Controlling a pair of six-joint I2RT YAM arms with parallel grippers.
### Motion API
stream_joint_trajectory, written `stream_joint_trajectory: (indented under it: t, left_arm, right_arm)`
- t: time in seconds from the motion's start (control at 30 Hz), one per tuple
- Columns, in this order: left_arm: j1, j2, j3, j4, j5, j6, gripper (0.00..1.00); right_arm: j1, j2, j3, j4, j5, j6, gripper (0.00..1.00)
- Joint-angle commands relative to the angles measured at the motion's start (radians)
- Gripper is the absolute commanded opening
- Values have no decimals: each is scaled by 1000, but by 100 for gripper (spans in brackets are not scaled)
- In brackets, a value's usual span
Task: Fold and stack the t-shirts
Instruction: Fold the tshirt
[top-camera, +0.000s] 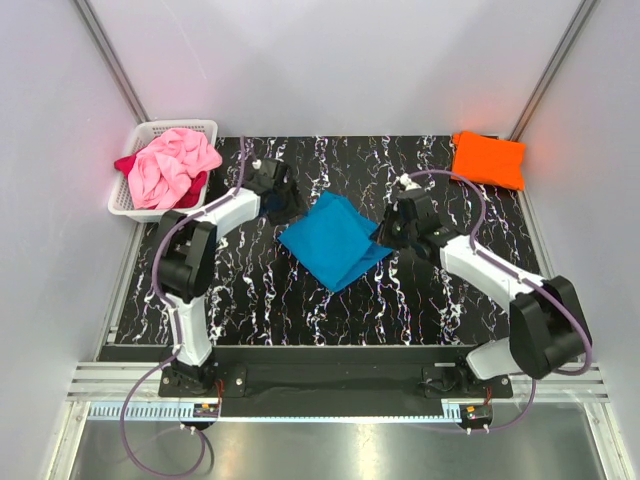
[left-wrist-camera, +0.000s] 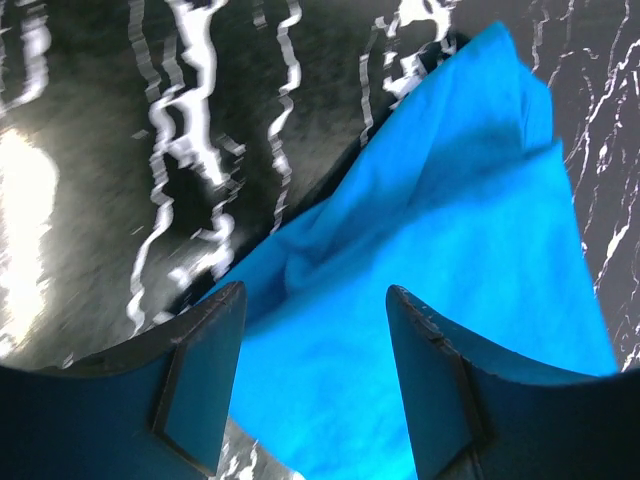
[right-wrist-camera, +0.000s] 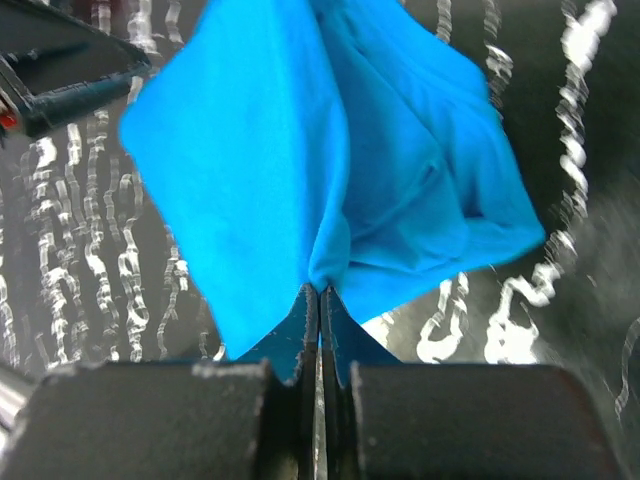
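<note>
Turquoise t-shirt (top-camera: 335, 240) is being pinched by closed right gripper (right-wrist-camera: 320, 292); left gripper (left-wrist-camera: 315, 305) spread, holding nothing. Risk: fold being dragged apart by 1-sided pull.

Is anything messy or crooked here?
Yes. The pink shirt is a crumpled heap bulging over the rim of the basket, with the dark red shirt poking out beneath it. The blue shirt lies crooked on the table, one corner pinched in the right gripper.

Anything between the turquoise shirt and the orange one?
Yes: the right gripper and its cable separate the turquoise shirt from the orange shirt. The right gripper, pinching the turquoise shirt's edge, sits on that side.
</note>
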Motion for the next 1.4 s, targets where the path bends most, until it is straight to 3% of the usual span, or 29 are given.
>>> stream_joint_trajectory:
  t: [0.0, 0.3, 0.43, 0.5, 0.8, 1.03, 1.23, 1.37]
  left_arm:
    - [-35, 48, 78, 13, 41, 23, 63]
    - [-83, 97, 67, -1, 3, 9, 63]
    - [-86, 83, 66, -1, -17, 23, 63]
    - [-88, 82, 76, -1, -9, 38, 63]
    - [-94, 34, 80, -4, -22, 52, 63]
    - [-106, -56, 87, 1, 4, 64, 64]
    - [-120, -69, 121, -1, 76, 80, 64]
    - [-137, -56, 141, -4, 119, 87, 64]
  right_arm:
    - [20, -75, -62, -16, 141, 80, 0]
    - [20, 78, -21, -68, 182, 134, 3]
    - [21, 120, 23, -118, 234, 160, 47]
    - [21, 122, 40, -128, 285, 151, 50]
    - [87, 68, 180, -215, 343, 30, 47]
    - [125, 100, 183, -185, 146, 14, 47]
    - [127, 158, 82, -5, -60, 91, 45]
    - [139, 201, 68, 59, -112, 105, 44]
